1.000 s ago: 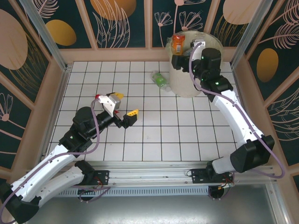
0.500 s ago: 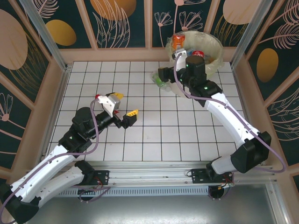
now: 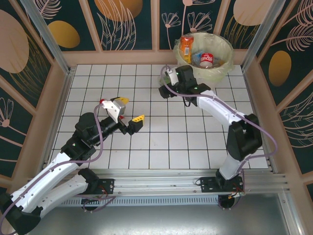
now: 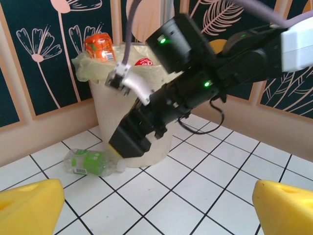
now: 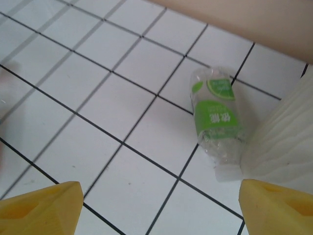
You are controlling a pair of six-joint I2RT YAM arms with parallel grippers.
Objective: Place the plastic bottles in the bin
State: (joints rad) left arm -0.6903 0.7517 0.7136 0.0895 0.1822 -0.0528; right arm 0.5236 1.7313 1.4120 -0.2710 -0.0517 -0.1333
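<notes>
With the green-labelled bottle (image 5: 215, 117) lying on its side on the desk (image 5: 98, 122) just beside the foot of the bin (image 4: 105, 107), the right tool (image 5: 156, 210) hangs over it spread and empty, likely to straddle it, while the left tool (image 3: 131, 109), spread wide and empty, idles mid-desk clear of that reach.

Green-labelled bottle (image 5: 216, 117) — beside bin (image 5: 286, 142)

One bottle down beside the bin
I see a clear green-labelled bottle (image 5: 217, 122) lying on its side against the white, bag-lined bin (image 4: 105, 107); an orange-labelled bottle (image 3: 186, 47) and a red-labelled bottle (image 3: 207, 58) sit inside.
</notes>
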